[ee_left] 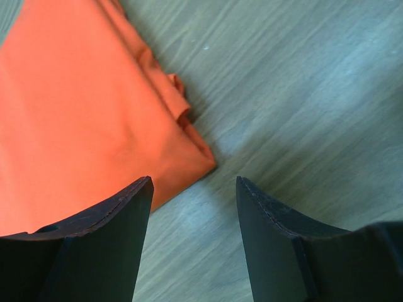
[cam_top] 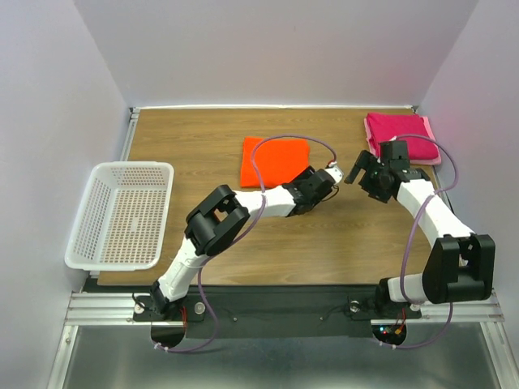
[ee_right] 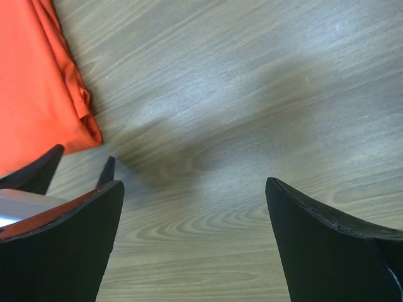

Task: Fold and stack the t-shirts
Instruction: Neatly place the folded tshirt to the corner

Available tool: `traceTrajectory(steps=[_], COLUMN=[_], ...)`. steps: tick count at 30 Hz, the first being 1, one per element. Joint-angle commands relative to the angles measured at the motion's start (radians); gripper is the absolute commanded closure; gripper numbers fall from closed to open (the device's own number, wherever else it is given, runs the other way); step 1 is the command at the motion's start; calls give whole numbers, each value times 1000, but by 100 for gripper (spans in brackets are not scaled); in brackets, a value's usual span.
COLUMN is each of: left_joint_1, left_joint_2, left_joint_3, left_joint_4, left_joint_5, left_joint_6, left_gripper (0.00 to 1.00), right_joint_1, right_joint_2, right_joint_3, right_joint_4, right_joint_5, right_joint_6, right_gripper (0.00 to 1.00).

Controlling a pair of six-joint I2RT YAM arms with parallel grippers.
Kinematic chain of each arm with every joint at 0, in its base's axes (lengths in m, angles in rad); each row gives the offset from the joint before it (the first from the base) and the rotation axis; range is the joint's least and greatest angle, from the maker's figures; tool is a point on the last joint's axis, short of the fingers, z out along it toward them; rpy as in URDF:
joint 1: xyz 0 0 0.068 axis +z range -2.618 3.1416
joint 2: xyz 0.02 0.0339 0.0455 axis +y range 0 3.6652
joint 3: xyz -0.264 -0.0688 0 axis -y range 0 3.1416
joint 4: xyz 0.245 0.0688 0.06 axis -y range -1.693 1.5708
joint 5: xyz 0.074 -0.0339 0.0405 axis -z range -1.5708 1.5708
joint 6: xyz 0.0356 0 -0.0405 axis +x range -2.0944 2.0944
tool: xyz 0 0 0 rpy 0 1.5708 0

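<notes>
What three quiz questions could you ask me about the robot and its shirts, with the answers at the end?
1. Where on the table is the pink t-shirt? A: near left corner. B: far right corner. C: middle.
2. True or false: the orange t-shirt is stacked on the pink t-shirt.
3. Fill the gap: the left gripper and the right gripper are both ____ and hold nothing.
Key: 1 B. 2 false, they lie apart. 3 open.
</notes>
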Motion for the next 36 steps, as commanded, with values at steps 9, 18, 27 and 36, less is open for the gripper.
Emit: traceTrajectory(steps=[9,18,27,36], left_joint_1=[-17,-10,23,72], left_joint_2=[73,114,-48,-147], left_joint_3=[69,86,-45,-73], left_joint_4=[25,58,99,68], left_joint_5=[-167,-187,-81,-15], left_joint_6=[70,69,-20,-57], left_gripper=[38,71,100,100], right_joint_1=[4,4,2,-3], right_joint_2=[-4,24,80,258], right_joint_3=[7,48,91,140], right_joint_4=[2,19,71,283], right_joint_5=[-41,-44,-125,-279], right_joint_6=[27,38,99,229], right_gripper=[0,0,0,0])
